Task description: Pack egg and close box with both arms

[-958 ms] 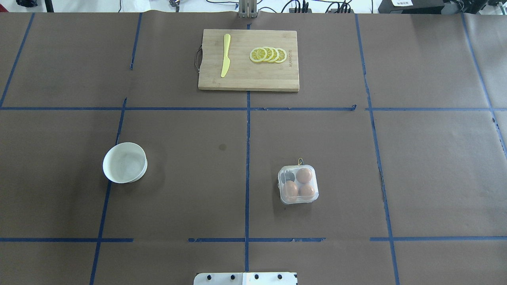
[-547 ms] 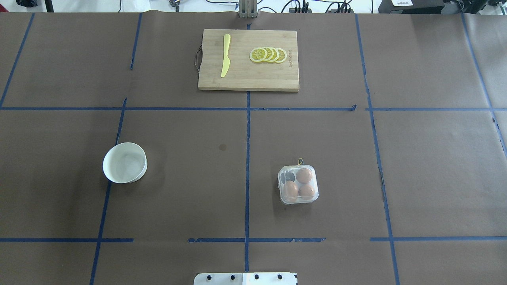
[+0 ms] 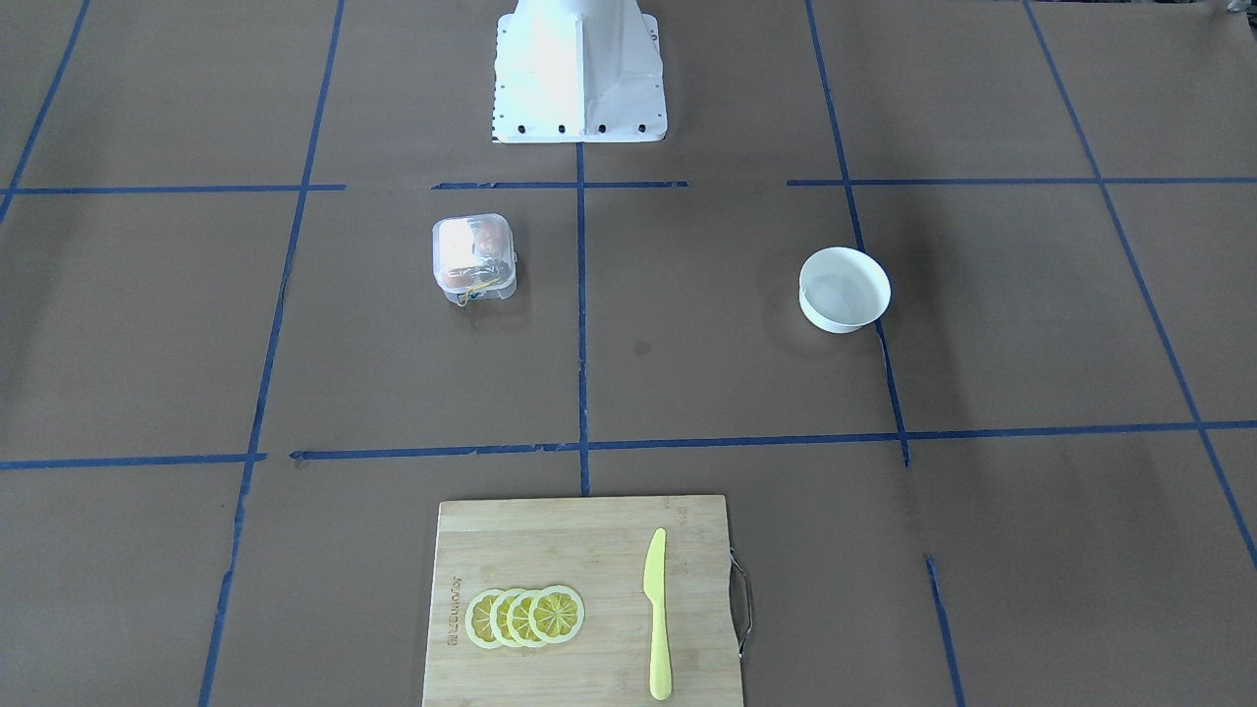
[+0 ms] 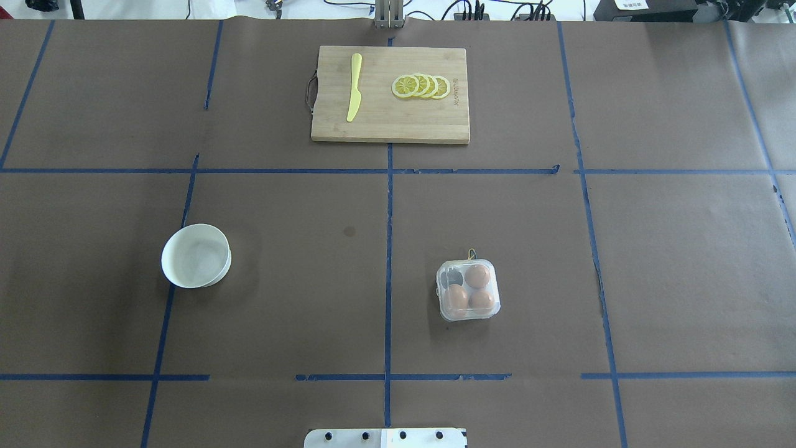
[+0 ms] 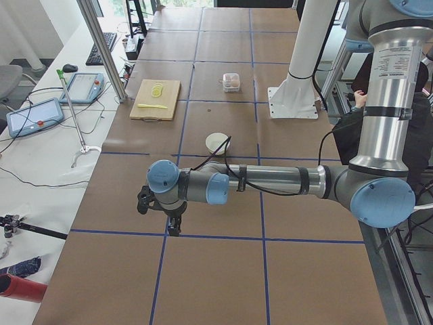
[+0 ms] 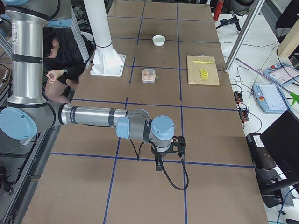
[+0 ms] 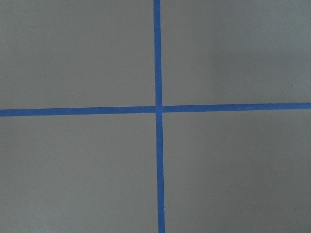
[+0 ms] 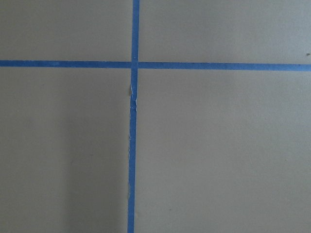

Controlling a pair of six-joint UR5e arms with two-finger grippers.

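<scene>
The clear box (image 4: 467, 290) stands right of the table's middle, with a yellow string (image 4: 471, 254) at its far edge. Three orange-brown eggs lie in it, one of them the egg (image 4: 477, 275) at the far right; the far-left cup is empty. The clear lid seems to lie down over the cups. The box also shows in the front view (image 3: 474, 257). My left gripper (image 5: 174, 227) points down at the table's far left end, well beyond the bowl. My right gripper (image 6: 160, 165) points down at the far right end. I cannot tell whether either is open. Both wrist views show only brown paper and blue tape.
An empty white bowl (image 4: 196, 256) stands at the left. A wooden cutting board (image 4: 390, 124) at the far middle holds a yellow knife (image 4: 354, 87) and lemon slices (image 4: 421, 86). The white base block (image 4: 385, 437) is at the near edge.
</scene>
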